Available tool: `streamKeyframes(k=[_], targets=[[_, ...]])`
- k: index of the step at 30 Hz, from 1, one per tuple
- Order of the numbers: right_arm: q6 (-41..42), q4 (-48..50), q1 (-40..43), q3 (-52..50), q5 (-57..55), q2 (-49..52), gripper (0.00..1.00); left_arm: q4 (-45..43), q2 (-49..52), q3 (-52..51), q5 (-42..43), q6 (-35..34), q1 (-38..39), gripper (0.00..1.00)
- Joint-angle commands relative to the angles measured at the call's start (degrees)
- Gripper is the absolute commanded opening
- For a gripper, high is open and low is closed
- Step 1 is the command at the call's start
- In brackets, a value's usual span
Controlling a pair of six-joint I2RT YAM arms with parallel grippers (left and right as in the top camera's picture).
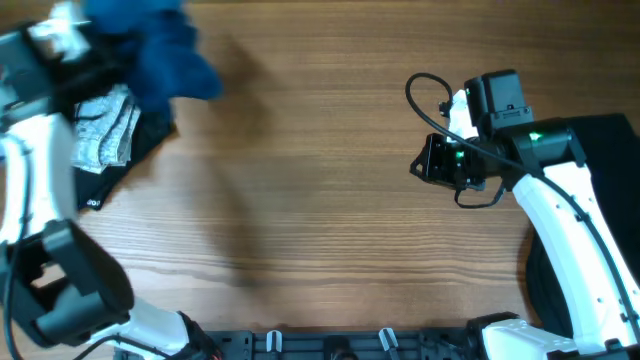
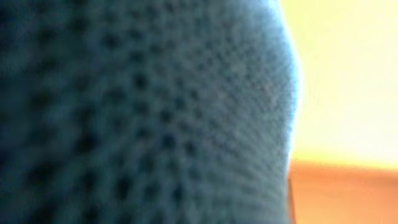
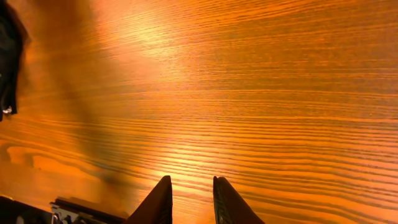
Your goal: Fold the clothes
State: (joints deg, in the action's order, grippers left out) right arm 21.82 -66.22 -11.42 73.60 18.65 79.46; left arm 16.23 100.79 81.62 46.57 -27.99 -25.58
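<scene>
Deep-blue shirt [image 2: 143, 112] fills left wrist view, held in the air over worktop [image 3: 249, 93] far-left corner by left gripper [image 1: 75, 40]. Right gripper [image 3: 190, 199] slightly spread, empty, above wood.

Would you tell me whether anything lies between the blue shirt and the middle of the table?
Nothing visible does. The shirt is held in the air at the far-left corner above a grey garment and a black garment; the table from there to its middle is bare. The right gripper hovers further right.
</scene>
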Motion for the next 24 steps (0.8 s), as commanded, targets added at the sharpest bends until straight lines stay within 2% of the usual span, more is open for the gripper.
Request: streamKeyframes(k=[1,5,6,7,8,16,19,21,24], targets=[[2.36,-0.07,-0.13,0.00,0.92,0.22,0.22,-0.52,0.11,1.01,-2.08,3.13,-10.71,0.04],[2.38,-0.33,-0.13,0.00,0.94,0.22,0.19,4.02,2.80,0.98,-8.55,7.02,-17.55,0.05],[2.34,-0.48,-0.13,0.00,0.92,0.22,0.19,5.73,3.28,0.98,-10.36,7.04,-18.93,0.25],[2.36,-0.72,-0.13,0.00,0.94,0.20,0.18,7.67,3.48,0.98,-11.32,7.02,-20.33,0.79],[2.34,-0.92,-0.13,0.00,0.94,0.20,0.18,8.85,3.48,1.01,-11.32,7.04,-21.22,1.00],[0.52,-1.25,-0.13,0.02,0.92,0.20,0.18,25.66,-4.39,1.01,-14.99,4.79,-32.54,1.00],[-2.19,-0.66,-0.13,0.22,0.72,0.17,0.17,28.50,-9.68,1.01,-12.66,3.61,-34.82,1.00],[-3.32,-0.17,-0.13,1.22,0.70,0.13,0.17,28.61,-13.62,1.01,-8.04,5.84,-34.25,1.00],[-3.91,1.11,-0.13,4.66,0.66,-1.49,0.18,29.07,-22.23,1.01,-3.04,13.46,-29.59,1.00]])
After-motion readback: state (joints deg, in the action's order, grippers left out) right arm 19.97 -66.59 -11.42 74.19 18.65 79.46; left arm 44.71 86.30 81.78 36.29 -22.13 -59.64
